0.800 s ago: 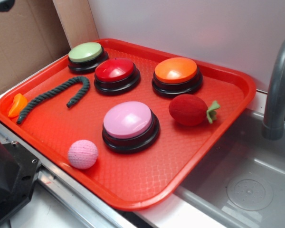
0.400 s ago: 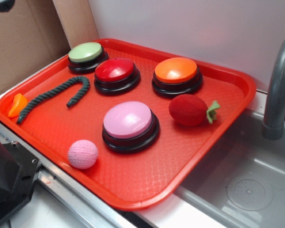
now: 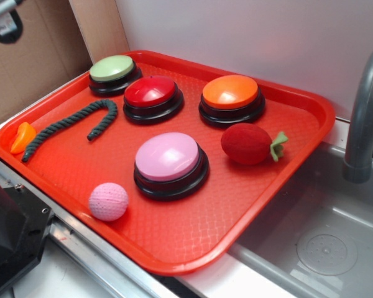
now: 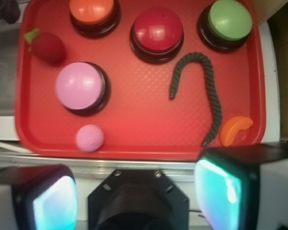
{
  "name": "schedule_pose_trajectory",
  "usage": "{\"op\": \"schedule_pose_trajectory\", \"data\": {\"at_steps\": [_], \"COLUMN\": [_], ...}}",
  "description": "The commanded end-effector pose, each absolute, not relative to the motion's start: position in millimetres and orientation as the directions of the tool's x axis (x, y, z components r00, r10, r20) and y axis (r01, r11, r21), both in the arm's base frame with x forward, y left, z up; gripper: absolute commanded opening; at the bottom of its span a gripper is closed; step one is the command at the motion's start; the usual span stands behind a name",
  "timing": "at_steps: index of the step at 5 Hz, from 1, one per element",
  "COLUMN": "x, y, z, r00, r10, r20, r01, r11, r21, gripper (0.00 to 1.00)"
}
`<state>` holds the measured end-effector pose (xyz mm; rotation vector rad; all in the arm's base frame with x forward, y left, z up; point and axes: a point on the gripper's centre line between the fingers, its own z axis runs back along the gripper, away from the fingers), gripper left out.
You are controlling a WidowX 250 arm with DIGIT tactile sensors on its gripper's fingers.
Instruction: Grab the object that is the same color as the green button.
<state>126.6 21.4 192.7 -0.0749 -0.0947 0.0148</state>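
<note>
The long dark green twisted rope piece (image 3: 71, 126), bent like a cane, lies flat on the left part of the red plastic tray (image 3: 311, 102), its hook toward the round pale green dome-topped push button on a black base (image 3: 112, 70) in the far left corner. Its straight end almost touches a small orange curved wedge (image 3: 22, 136) at the tray's rim. Outward sit the red dome button (image 3: 151, 93), the orange dome button (image 3: 230, 94), the pink dome button (image 3: 168, 158), a pink knitted ball (image 3: 109, 201) and a red plush fruit with a green leaf (image 3: 251, 143). No writing can be read anywhere.

The wrist view shows the gripper (image 4: 134, 191): its two fingers stand wide apart at the bottom edge, nearer than the tray, holding nothing. The exterior view shows the grey faucet pipe (image 3: 364, 118) and the sink (image 3: 326, 236) to the right. Compared with the earlier exterior picture, a dark part of the arm with a pale label (image 3: 5, 22) now shows larger in the top left corner; the tray's things lie unchanged.
</note>
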Motion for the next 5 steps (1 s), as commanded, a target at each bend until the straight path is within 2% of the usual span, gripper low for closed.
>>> {"op": "schedule_pose_trajectory", "data": {"at_steps": [1,3,4,5], "x": [148.9,171.9,176.2,177.6], "y": [70.1,111.2,125.6,130.0], "z": [149.3,85.8,50.3,34.8], "r00": [0.990,0.986,0.990,0.991], "r10": [0.039,0.011,0.013,0.017], "r20": [0.138,0.164,0.139,0.133], "r01": [-0.040,-0.018,-0.018,-0.026], "r11": [0.999,0.999,0.999,0.998], "r21": [0.009,0.039,0.035,0.064], "gripper": [1.00,1.00,1.00,1.00]}}
